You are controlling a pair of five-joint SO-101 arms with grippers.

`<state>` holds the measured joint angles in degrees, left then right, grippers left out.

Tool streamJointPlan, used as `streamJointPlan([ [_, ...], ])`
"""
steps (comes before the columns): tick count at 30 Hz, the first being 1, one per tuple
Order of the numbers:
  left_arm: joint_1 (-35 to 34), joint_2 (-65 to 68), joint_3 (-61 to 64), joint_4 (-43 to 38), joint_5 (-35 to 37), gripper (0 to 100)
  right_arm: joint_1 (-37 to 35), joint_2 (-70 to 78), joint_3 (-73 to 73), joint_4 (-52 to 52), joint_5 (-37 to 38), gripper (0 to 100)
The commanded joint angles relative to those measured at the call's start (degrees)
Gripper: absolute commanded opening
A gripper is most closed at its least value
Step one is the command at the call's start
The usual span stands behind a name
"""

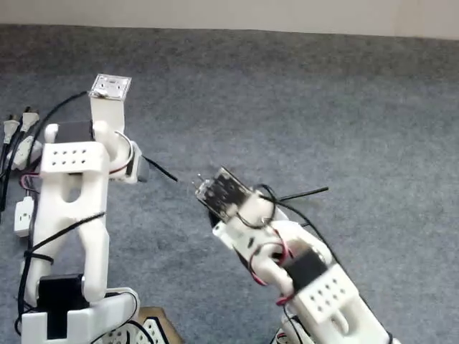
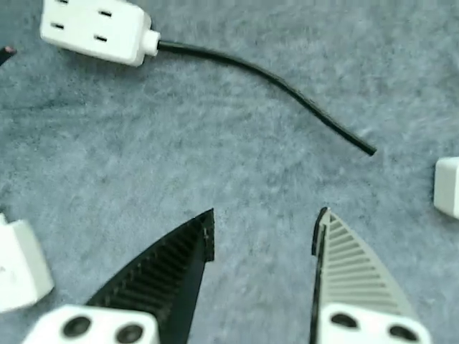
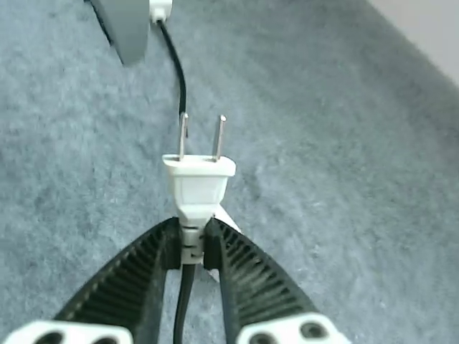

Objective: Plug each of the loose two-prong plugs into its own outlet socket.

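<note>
1. Tabletop (image 1: pixel 344 107), grey and carpet-textured, carries the whole job.
2. The white left arm (image 1: pixel 72 186) stands over the white multi-socket outlet block (image 2: pixel 93 30). Its left pincer (image 2: pixel 265 222) hangs partly open a little short of the block and grips nothing.
3. The right arm (image 1: pixel 315 279) comes in toward the block's cord end. Its right pincer (image 3: pixel 192 240) is clamped on the narrow neck of a white two-prong plug (image 3: pixel 197 179), just where the plug's cable leaves.
4. A thin black cord (image 2: pixel 265 75) runs from the block's end across the carpet to a free tip.
5. The plug's two metal prongs (image 3: pixel 219 136) point toward the block, with a stretch of carpet between them.
6. Likely trouble:
   - The block lies loose and unbraced, so a push from the plug would probably slide it away rather than seat the prongs.
   - The grip sits low on the neck, so the plug may pivot under pressure and tilt the prongs off the slots.
   - The approach seems aimed at the block's cord end, not clearly at a socket face, so it may need re-angling.
</note>
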<state>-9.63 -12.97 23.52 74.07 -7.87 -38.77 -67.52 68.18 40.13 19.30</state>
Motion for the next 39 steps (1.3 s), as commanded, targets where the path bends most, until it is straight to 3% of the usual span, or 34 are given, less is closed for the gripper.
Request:
streamJointPlan([
  [1, 4.97, -1.98, 6.37, -11.25, 0.53, 24, -0.40, -2.77, -0.31, 0.31, -0.62, 0.6],
  [6, 11.12, -11.12, 16.31, -21.80, 0.09, 24, -0.40, 3.82, -0.22, -2.86, -0.53, 0.6],
  [12, 11.74, -25.71, 23.60, -25.58, -3.43, 24, -0.40, 11.03, -0.57, -6.64, -0.62, 0.6],
  [23, 11.82, -37.67, 29.32, -25.05, -5.71, 24, 2.95, 12.62, -0.13, -10.51, -4.31, 0.6],
  [39, 16.92, -71.69, 46.64, -26.11, -8.88, 24, 3.65, 12.79, 0.04, -10.86, -5.98, 0.6],
])
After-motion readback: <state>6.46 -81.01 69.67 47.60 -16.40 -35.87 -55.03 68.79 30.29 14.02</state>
